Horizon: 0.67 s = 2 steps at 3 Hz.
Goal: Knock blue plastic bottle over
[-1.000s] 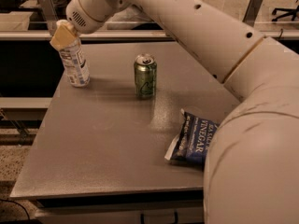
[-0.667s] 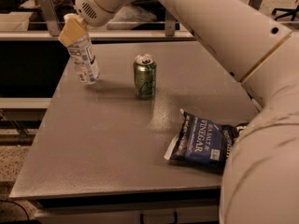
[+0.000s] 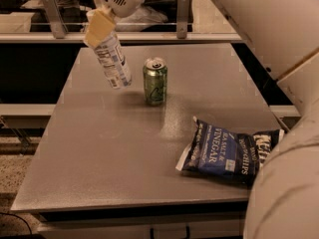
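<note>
The blue plastic bottle (image 3: 112,59), clear with a white-and-blue label, hangs tilted over the table's far left part, its top leaning left and its base near the tabletop. My gripper (image 3: 99,26) is at the bottle's top, shut on its neck. A tan finger (image 3: 97,29) covers the cap, which is hidden. The white arm (image 3: 259,19) reaches in from the upper right.
A green soda can (image 3: 155,80) stands upright just right of the bottle's base. A dark blue chip bag (image 3: 227,152) lies at the table's right front. The grey table (image 3: 109,158) ends at its left and front edges. A rail and shelf run behind the table.
The gripper and the tilted bottle have moved together to the right, toward the green can. The can and the chip bag have not moved on the table.
</note>
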Motion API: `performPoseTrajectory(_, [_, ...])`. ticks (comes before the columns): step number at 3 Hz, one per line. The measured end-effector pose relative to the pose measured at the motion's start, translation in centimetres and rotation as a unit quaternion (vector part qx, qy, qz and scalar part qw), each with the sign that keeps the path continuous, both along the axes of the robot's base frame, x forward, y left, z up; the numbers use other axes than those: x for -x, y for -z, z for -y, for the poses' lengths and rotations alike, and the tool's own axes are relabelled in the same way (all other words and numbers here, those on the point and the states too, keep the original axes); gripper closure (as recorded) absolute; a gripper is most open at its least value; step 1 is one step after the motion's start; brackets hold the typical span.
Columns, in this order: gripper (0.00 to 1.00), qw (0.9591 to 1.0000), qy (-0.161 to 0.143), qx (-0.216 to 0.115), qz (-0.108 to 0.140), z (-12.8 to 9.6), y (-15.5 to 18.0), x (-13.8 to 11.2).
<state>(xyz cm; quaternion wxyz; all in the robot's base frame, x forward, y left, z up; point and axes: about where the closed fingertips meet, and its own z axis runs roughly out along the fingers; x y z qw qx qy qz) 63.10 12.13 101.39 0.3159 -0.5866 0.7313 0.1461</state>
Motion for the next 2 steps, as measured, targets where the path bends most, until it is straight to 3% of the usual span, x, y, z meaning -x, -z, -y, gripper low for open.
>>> performPoseTrajectory(1, [1.00, 0.9981, -0.032, 0.050, -0.013, 1.1, 1.0, 0.7])
performPoseTrajectory(2, [1.00, 0.9925, -0.064, 0.100, -0.031, 1.4, 2.9, 0.8])
